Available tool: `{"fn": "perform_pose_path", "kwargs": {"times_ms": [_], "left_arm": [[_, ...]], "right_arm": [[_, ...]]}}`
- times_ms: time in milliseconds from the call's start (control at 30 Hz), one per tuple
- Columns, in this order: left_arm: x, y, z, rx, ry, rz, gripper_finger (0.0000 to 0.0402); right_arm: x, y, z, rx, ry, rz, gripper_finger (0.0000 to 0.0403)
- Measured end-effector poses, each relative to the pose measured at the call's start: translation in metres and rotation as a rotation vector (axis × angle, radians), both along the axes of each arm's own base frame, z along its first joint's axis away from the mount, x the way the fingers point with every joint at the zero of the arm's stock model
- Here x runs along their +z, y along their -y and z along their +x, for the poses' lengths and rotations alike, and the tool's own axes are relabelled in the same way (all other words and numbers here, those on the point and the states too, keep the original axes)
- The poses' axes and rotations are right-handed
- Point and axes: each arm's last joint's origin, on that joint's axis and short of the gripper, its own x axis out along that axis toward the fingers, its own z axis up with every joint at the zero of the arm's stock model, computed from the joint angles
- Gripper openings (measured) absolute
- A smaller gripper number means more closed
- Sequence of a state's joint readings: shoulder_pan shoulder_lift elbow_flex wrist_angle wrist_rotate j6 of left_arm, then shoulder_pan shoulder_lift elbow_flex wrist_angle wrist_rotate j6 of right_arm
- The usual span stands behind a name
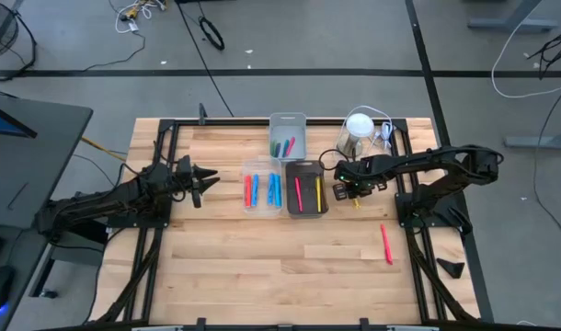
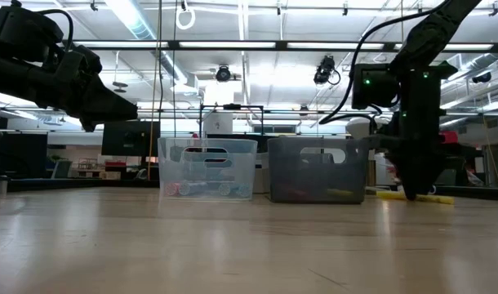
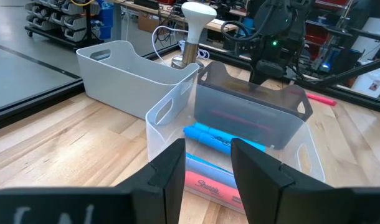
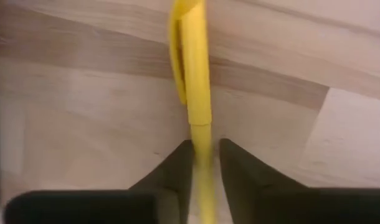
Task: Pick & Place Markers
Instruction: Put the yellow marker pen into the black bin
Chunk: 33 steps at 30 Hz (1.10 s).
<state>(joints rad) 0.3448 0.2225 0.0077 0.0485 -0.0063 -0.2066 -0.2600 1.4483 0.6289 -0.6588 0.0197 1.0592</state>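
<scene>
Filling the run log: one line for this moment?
right gripper: closing on yellow marker, at table beside dark bin | left gripper: open, waiting by clear bin

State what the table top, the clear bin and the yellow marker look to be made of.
Table top: pale wood planks, matte, with visible grain and seams. Clear bin: likely glossy translucent plastic; the markers show through its walls. Yellow marker, between the right claw's fingers: probably smooth plastic with a soft sheen.

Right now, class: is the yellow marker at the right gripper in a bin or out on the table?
Out: the yellow marker lies on bare wood, the right gripper closing around it.
</scene>
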Motion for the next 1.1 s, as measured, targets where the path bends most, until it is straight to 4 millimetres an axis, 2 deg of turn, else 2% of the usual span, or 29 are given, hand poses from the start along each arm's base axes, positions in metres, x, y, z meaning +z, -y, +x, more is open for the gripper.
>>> {"fn": "perform_pose_path", "kwargs": {"times_ms": [167,267,433,1100], "left_arm": [[0.0,0.0,0.0,0.0,0.0,0.0,0.0135],[0.0,0.0,0.0,0.0,0.0,0.0,0.0135],[0.0,0.0,0.0,0.0,0.0,0.0,0.0135],[0.0,0.0,0.0,0.0,0.0,0.0,0.0135]], "right_arm": [[-0.002,0.0,0.0,-0.007,-0.015,0.003,0.0028],[-0.002,0.0,0.001,-0.008,-0.011,0.006,0.001],[0.002,0.001,0.003,-0.023,-0.019,0.01,0.0013],[0.064,0.006,0.032,-0.025,0.047,0.058,0.0013]]}}
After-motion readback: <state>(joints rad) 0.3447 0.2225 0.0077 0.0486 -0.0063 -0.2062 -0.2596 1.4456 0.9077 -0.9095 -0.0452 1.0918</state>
